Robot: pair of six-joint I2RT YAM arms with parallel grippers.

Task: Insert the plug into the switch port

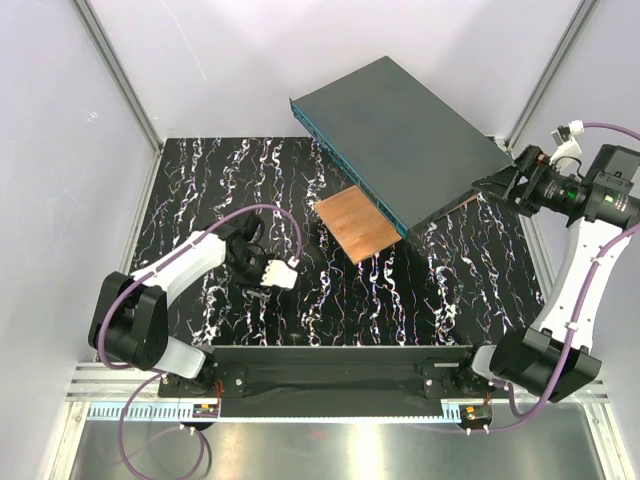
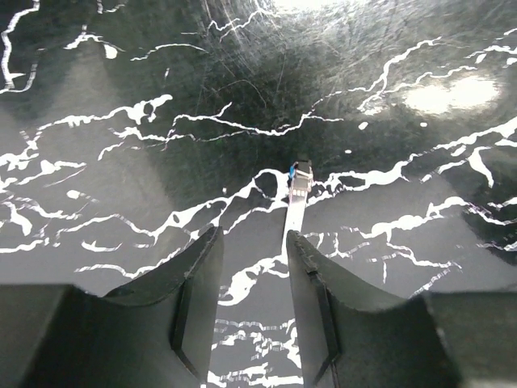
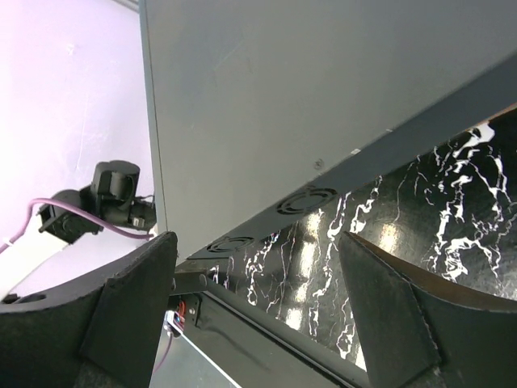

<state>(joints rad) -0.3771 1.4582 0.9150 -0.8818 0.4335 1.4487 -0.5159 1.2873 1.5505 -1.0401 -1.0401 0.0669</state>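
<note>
While the plug [image 2: 300, 179] sits just past the tips of the left gripper [image 2: 253, 234], the switch port [image 1: 345, 170] is well apart from it, up and to the R across the counter [image 1: 200, 190]. Plug is small, clear-grey w/ a blue fleck. Its pale flat stem runs back to the inner edge of one finger [image 2: 311, 275]; the other finger is clear of it. L jaws are part-way apart w/ a gap between them. Can't tell if the plug is pinched or only lies against that finger, nor if it touches the counter.

Port is one of many small square sockets in a row along the teal-blue narrow face of the box [image 1: 410, 120], a big flat dark-grey slab w/ matte skin & sharp edges. Box is tilted, teal face turned toward the L arm's side. A copper-brown square plate [image 1: 355, 225] lies flat just below that face's near end, roughly between port & plug.

The right gripper [image 3: 258, 238] is at the box's R corner, jaws wide. One fingertip [image 3: 166, 246] meets the box's edge; the other stands clear, counter showing past it. Nothing seen pinched between them. R wrist view shows the box's side wall w/ two round vent grilles [image 3: 307, 199]. Fingers are black, matte, curved. Counter is glossy black w/ white marble-like veins.
</note>
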